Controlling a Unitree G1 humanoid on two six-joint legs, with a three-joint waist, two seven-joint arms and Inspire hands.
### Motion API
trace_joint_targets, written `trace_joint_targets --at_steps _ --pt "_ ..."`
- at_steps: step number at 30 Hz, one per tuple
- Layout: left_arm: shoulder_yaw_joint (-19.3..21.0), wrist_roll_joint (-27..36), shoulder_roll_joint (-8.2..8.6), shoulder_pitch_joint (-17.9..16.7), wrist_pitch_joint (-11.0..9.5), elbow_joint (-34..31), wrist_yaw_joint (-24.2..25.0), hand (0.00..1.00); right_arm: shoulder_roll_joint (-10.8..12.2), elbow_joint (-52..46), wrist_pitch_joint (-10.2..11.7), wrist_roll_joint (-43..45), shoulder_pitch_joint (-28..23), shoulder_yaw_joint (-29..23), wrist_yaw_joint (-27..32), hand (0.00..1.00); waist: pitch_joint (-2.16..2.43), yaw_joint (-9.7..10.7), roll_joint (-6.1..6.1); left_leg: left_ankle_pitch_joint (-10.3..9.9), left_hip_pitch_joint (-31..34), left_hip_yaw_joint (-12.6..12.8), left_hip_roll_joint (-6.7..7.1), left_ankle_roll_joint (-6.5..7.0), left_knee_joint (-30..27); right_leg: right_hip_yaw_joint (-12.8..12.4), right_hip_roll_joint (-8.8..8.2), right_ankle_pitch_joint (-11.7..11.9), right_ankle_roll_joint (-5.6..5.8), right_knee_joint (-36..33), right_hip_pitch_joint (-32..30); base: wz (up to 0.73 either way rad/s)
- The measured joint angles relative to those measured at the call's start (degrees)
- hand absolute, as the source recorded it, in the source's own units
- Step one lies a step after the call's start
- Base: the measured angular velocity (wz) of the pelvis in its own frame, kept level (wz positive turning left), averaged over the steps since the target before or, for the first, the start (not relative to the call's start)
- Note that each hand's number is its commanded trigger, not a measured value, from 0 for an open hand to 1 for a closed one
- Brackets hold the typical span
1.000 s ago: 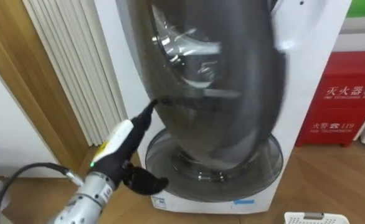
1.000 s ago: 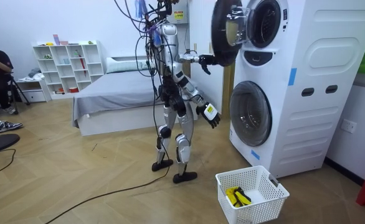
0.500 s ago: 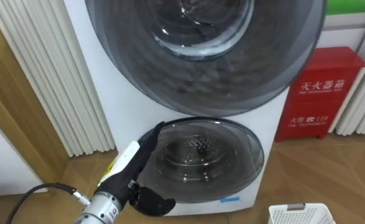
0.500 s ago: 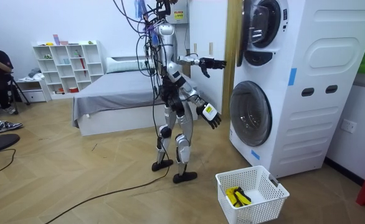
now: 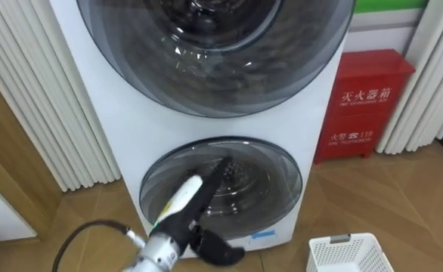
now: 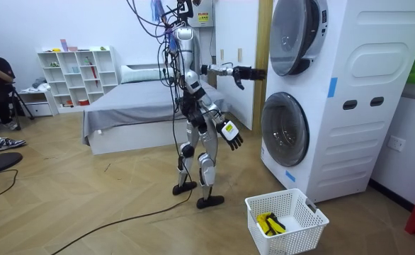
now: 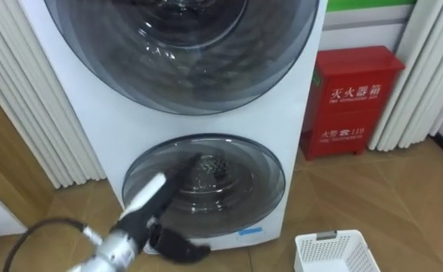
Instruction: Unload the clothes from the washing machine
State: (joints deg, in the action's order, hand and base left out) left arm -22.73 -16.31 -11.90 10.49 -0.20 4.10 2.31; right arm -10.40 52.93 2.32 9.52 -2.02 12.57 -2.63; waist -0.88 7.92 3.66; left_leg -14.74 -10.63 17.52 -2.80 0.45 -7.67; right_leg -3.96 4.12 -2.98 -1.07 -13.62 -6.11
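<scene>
progress: barely beginning | right hand hanging open, empty | left hand (image 6: 246, 72) hovering by upper door (image 6: 292, 37), grip open | nothing being lifted out yet

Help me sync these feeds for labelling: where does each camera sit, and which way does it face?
Left eye view: on the robot's head, looking down at the stacked washing machines; left hand shows low.
Right eye view: just beside it, same aim, same hand.
Room view: standing in the room, side-on to the whole robot; left hand raised near the upper door.
Shared: all show the lower door and the white basket.
</scene>
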Motion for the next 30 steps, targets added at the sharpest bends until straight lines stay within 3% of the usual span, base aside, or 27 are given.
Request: trace_joint_targets --at_steps 2,8,10,12,13,15,18,21,25,26,30 --pt "0.1 0.1 0.59 1.5 0.0 0.5 0.0 0.00 0.0 -0.5 -0.5 0.1 0.0 0.0 -0.1 0.00 0.06 -0.1 0.06 0.0 -0.3 0.7 -0.03 0.00 0.0 -0.5 0.18 0.0 -0.03 -0.1 0.0 -0.17" --pt "0.2 0.9 0.97 -0.1 -0.2 8.6 0.0 0.00 0.0 -4.4 -1.3 0.5 -0.7 -0.1 -0.1 0.00 0.16 -0.4 0.13 0.0 -0.5 0.9 -0.08 0.00 -0.2 -0.7 0.32 0.1 -0.11 0.1 0.0 -0.09" --pt "0.7 1.1 1.02 -3.3 -0.4 14.1 0.0 0.00 0.3 -4.4 -1.3 0.2 -0.8 -0.1 -0.1 0.00 0.51 -0.8 -0.02 0.0 -0.8 0.9 -0.10 0.00 -0.4 -0.8 0.39 0.0 -0.23 0.0 0.1 -0.11" --pt "2.8 1.0 0.86 -9.5 -0.2 21.6 0.0 0.00 1.0 -4.1 -1.3 -0.2 -1.5 -0.2 0.0 0.00 0.89 -1.0 -0.92 0.0 -1.2 0.5 -0.37 0.00 -1.0 0.1 0.44 -0.1 -0.54 0.1 0.6 -0.12" --pt "3.4 1.0 0.93 -10.9 -0.2 24.3 0.0 0.00 1.2 -3.6 -1.2 -0.5 -1.9 -0.2 0.0 0.00 0.79 -1.4 -1.22 0.0 -1.6 0.2 -0.48 -0.01 -1.0 0.6 0.46 -0.1 -0.68 0.2 1.1 -0.06" --pt "6.1 1.0 1.16 -14.5 -0.2 36.0 -0.6 0.00 1.4 -1.6 -1.5 -0.8 -3.2 -0.3 0.0 0.00 1.28 -3.1 -2.45 0.0 -2.0 -0.5 -0.83 -0.01 -1.0 1.7 0.54 -0.2 -1.11 1.2 2.1 0.07" --pt "11.1 1.2 1.09 -17.9 -0.3 45.8 -2.4 0.00 1.4 0.4 -1.3 -2.9 -3.6 -1.0 0.1 0.00 1.05 -4.9 -3.36 -0.2 -1.9 -1.0 -0.95 -0.29 -0.6 2.4 0.51 -0.2 -1.12 1.2 2.1 0.14" --pt "16.5 1.2 0.79 -20.7 -1.3 50.7 -6.7 0.00 1.9 1.9 -0.8 -3.2 -3.6 -2.2 0.1 0.00 0.93 -7.1 -3.53 -0.7 -1.9 -1.2 -1.43 -1.05 0.4 3.2 0.75 0.0 -1.05 1.5 2.1 0.17" --pt "19.8 0.4 0.55 -23.8 -1.9 55.9 -12.2 0.00 2.2 4.3 -0.2 -5.3 -3.6 -2.6 -0.1 0.00 0.73 -8.5 -3.94 -1.0 -2.5 -2.7 -1.74 -1.11 0.5 4.2 0.76 0.2 -1.12 2.4 3.7 0.19" --pt "20.3 -0.2 0.87 -25.0 -1.6 58.0 -13.4 0.00 2.1 5.3 -0.1 -7.3 -3.6 -2.7 -0.1 0.00 0.73 -9.0 -3.76 -1.2 -3.0 -2.7 -1.93 -1.24 0.6 4.3 0.98 0.2 -1.14 3.0 4.4 0.05" --pt "22.4 -1.2 3.31 -28.1 2.8 61.1 -14.0 0.00 2.2 8.4 0.0 -19.2 -4.9 -2.7 0.1 0.00 0.68 -10.4 -3.60 -1.9 -3.0 -2.9 -2.45 -1.45 0.1 4.4 1.37 0.2 -1.20 3.8 5.3 0.02"
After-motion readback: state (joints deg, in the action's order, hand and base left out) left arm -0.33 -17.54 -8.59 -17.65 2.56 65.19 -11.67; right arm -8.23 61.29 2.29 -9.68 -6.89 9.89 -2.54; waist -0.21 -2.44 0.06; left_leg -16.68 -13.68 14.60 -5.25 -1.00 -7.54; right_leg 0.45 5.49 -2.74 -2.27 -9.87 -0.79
